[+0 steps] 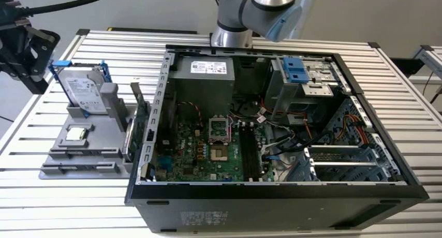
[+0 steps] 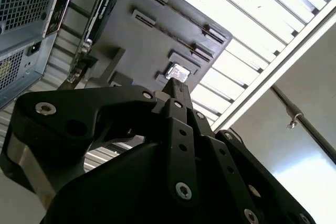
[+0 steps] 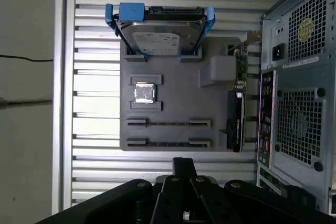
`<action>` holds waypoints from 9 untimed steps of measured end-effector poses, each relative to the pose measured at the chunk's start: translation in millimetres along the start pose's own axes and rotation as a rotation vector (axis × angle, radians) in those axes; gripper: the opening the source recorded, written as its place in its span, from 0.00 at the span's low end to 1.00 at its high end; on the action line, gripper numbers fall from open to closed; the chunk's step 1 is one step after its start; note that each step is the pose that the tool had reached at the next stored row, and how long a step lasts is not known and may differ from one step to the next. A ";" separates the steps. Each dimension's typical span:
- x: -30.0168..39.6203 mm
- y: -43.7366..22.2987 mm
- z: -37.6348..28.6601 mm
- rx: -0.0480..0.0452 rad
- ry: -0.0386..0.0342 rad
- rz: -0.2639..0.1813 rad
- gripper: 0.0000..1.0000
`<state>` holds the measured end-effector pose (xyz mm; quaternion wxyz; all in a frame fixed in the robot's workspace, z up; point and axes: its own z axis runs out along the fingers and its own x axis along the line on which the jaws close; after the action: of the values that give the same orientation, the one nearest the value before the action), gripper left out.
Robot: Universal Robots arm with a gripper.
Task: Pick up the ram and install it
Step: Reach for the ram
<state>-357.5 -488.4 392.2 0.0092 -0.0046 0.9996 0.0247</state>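
Observation:
My black gripper (image 1: 32,84) hangs at the exterior view's far left, above the table's edge and beside the grey parts tray (image 1: 103,145). In both wrist views its fingertips (image 2: 176,84) meet in one narrow tip (image 3: 184,162), shut with nothing between them. The tray's two long narrow holders (image 3: 168,123) each hold a thin ram stick on edge. Long dark memory slots (image 1: 250,152) run along the motherboard in the open computer case (image 1: 359,139); I cannot tell whether a stick sits in them.
On the tray a silver hard drive in a blue frame (image 1: 84,90) stands upright, a small square chip (image 3: 144,93) lies flat, and a large green expansion card (image 1: 140,119) stands on edge against the case. The slatted metal table (image 1: 69,202) carries everything.

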 end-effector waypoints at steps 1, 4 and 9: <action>0.0 -1.5 -0.1 0.0000 0.0000 0.000 0.00; 0.0 -5.7 -0.3 0.0000 0.0000 0.000 0.00; 0.1 -12.9 -0.7 0.0001 0.0001 0.000 0.00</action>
<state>-357.5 -501.3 392.3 0.0092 -0.0046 0.9996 0.0247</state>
